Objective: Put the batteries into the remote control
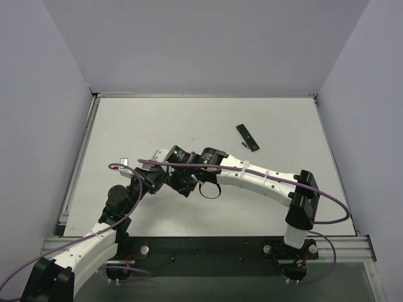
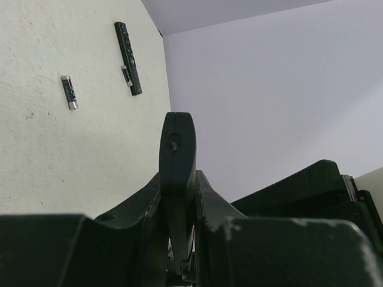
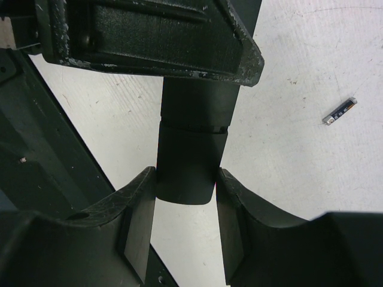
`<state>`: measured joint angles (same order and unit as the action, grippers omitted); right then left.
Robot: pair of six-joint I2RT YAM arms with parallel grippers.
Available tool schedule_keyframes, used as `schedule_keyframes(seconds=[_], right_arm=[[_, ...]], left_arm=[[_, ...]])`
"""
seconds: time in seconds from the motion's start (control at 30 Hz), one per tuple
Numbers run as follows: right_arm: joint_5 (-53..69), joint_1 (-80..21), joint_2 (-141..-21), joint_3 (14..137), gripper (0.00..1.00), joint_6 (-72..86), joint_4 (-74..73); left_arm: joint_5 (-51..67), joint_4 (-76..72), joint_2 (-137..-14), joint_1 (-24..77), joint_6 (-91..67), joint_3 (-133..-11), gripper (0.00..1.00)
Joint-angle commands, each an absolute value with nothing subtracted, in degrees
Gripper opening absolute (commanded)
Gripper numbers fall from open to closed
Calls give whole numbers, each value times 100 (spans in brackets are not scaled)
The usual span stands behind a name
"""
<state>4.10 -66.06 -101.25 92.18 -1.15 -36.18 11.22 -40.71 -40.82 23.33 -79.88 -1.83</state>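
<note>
While both arms meet at the middle of the top view, your left gripper (image 2: pixel 178 179) is clamped tight on a black bar (image 2: pixel 178 140), which stands thin and edge-on between its fingers. Your right gripper (image 3: pixel 185 174) holds what is probably the same bar by its broad face. The jaws are partly spread and press against its two sides, and a seam runs across the bar just above them.

A slim black remote (image 1: pixel 247 137) lies flat on the white table (image 1: pixel 157 119), right of centre in the top view and well apart from both grippers. Its row of small buttons faces up. One battery (image 2: pixel 125 73) lies just beside the remote's long side, a tiny dark cylinder with a pale end. A second battery (image 2: pixel 69 92) lies near it at the upper left of the left wrist view. It is dark grey with a silver cap and far shorter than the remote. You can see one like it alone at the right edge of the right wrist view.
</note>
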Motion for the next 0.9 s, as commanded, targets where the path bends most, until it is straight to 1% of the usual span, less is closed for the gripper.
schedule_keyframes(seconds=[0.0, 0.27, 0.3, 0.4, 0.53, 0.67, 0.7, 0.77, 0.8, 0.87], right_arm=[[448, -6645, -10160, 9378, 36, -97, -3894], [457, -6645, -10152, 9457, 42, -105, -3920], [457, -6636, -10151, 9466, 45, -114, -3929], [448, -6645, -10143, 9518, 46, -123, -3946], [448, -6644, -10143, 9598, 51, -141, -3999], [466, -6662, -10064, 9685, 59, -158, -3999], [466, -6662, -10037, 9729, 64, -176, -4008], [475, -6697, -9967, 9773, 70, -211, -4008], [492, -6706, -9941, 9791, 74, -220, -3999], [527, -6706, -9818, 9800, 77, -307, -3990]], left_arm=[[1099, -4790, -3990, 2373, -8270, -299, 0], [1116, -4808, -4017, 2373, -8271, -299, 0], [1116, -4808, -4025, 2373, -8271, -290, 0], [1125, -4816, -4043, 2373, -8279, -281, 0], [1134, -4808, -4069, 2373, -8271, -290, 0], [1143, -4825, -4104, 2373, -8271, -281, 0], [1151, -4825, -4104, 2373, -8271, -281, 0], [1178, -4834, -4140, 2373, -8271, -281, 0], [1186, -4834, -4140, 2373, -8271, -299, 0], [1248, -4816, -4192, 2373, -8271, -308, 0]])
